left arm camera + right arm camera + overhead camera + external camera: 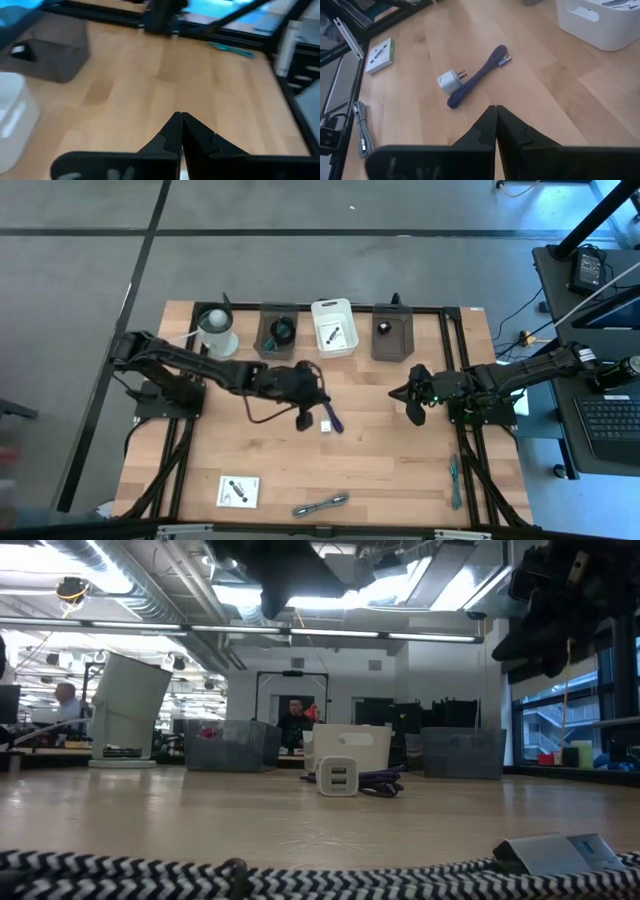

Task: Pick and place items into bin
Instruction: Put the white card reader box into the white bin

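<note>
A white plug cube [326, 426] [449, 81] [338, 777] lies mid-table against a purple strap-like cable [335, 420] [476, 77]. My left gripper [303, 420] [180, 117] hovers just left of them, shut and empty. My right gripper [412, 408] [496, 108] is farther right, raised, shut and empty, pointing toward the plug. Near the table's front edge lie a white printed card [239, 491] [381, 54], a grey braided cable [320, 505] [362, 131] and a teal tool [455, 480] [231, 48].
Along the far edge stand a pale round cup [217, 330], a grey bin with a coiled black cable [277, 330], a white bin holding a card [334, 327] [600, 20], and a grey bin with a small black item [392, 332]. Bare wood lies between the grippers.
</note>
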`<act>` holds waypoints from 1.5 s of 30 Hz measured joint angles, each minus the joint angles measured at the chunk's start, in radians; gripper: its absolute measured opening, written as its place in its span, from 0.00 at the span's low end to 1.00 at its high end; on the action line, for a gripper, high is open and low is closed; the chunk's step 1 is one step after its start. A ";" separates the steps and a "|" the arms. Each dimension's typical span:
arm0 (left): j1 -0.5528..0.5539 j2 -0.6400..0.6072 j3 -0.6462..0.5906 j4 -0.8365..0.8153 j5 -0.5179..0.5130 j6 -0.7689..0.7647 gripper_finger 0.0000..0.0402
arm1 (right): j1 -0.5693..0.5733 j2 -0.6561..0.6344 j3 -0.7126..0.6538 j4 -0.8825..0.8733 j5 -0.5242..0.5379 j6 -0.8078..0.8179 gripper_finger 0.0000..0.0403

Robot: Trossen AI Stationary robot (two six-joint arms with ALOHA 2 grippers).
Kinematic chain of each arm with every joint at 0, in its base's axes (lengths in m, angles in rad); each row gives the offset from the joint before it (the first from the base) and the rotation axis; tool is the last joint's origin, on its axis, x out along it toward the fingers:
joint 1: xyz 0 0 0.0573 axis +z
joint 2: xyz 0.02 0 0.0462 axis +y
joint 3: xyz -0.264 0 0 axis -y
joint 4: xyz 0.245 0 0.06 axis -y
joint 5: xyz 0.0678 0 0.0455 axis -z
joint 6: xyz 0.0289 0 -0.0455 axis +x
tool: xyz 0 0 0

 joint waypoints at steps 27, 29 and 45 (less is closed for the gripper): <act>-0.049 -0.485 -0.355 -0.146 0.128 0.103 0.01 | 0.000 0.000 0.000 0.033 0.001 0.045 0.03; -0.050 -0.497 -0.354 -0.214 0.139 0.030 0.01 | 0.000 0.000 0.000 0.033 0.001 0.053 0.03; -0.266 -0.288 -0.078 -0.825 0.054 -0.461 0.01 | 0.000 0.000 0.000 0.004 0.002 -0.012 0.03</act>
